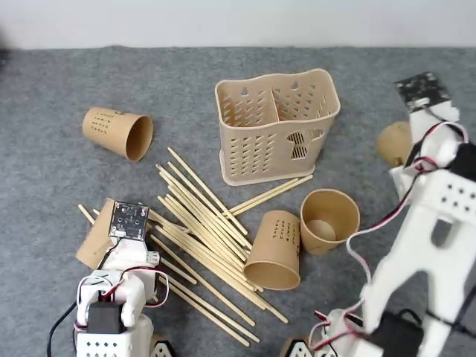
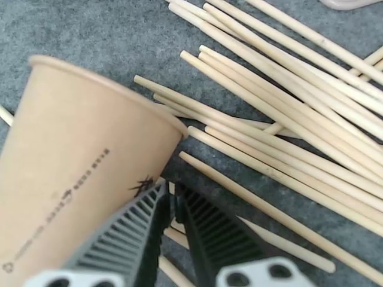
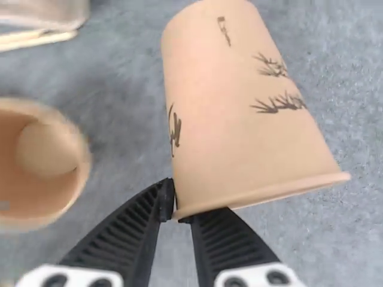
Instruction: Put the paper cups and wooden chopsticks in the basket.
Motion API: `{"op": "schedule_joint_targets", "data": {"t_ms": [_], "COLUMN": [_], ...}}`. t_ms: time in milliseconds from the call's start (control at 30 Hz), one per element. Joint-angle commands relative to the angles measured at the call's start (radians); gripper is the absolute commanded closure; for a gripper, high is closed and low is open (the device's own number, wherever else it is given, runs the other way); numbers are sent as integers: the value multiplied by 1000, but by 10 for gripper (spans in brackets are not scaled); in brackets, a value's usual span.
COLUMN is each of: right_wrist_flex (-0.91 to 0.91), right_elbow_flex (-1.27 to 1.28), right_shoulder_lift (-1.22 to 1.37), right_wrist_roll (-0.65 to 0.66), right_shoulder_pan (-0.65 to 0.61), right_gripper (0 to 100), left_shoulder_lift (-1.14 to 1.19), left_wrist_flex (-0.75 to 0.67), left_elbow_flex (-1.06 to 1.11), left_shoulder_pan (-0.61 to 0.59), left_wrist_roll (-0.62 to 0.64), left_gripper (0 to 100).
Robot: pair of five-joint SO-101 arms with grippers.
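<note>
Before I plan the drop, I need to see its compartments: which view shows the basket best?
The high view: the basket stands whole and upright, both compartments visible. The left wrist view catches a sliver of its base; the right wrist view, a blurred corner.

The left arm (image 1: 119, 297) is folded low, its wrist tipped down, and the left claw (image 2: 172, 194) is closed to a thin slit. The right arm (image 1: 435, 216) stretches well forward, and the right claw (image 3: 179, 203) pinches a cup (image 3: 239, 107) by its rim.

The left arm (image 1: 123, 291) hides part of one paper cup (image 1: 93, 245), the right arm (image 1: 439, 204) part of a second cup (image 1: 391, 143).
</note>
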Motion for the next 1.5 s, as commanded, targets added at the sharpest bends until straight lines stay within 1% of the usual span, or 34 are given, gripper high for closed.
{"op": "schedule_joint_targets", "data": {"t_ms": [0,133,267,433,567,700,867,967,1267,1467], "right_wrist_flex": [168,166,168,168,168,170,168,168,166,168], "right_elbow_flex": [-114,-110,-40,83,101,106,187,192,-97,-109], "right_shoulder_lift": [-120,-199,-263,-355,-427,-458,-458,-466,-455,-455], "right_wrist_roll": [49,64,127,238,239,193,193,189,49,-28], "right_shoulder_pan": [-53,-54,-54,-54,-54,-64,-125,-147,-143,-143], "right_gripper": [988,988,988,988,988,988,988,988,988,988], "left_shoulder_lift": [-15,-15,-15,-15,-15,-15,-15,-15,-15,-15], "left_wrist_flex": [5,5,5,5,5,5,5,5,5,5], "left_elbow_flex": [-18,-18,-18,-18,-18,-18,-18,-18,-18,-18], "left_shoulder_pan": [0,0,0,0,0,0,0,0,0,0], "left_wrist_roll": [8,8,8,8,8,8,8,8,8,8], "left_gripper": [986,986,986,986,986,986,986,986,986,986]}}
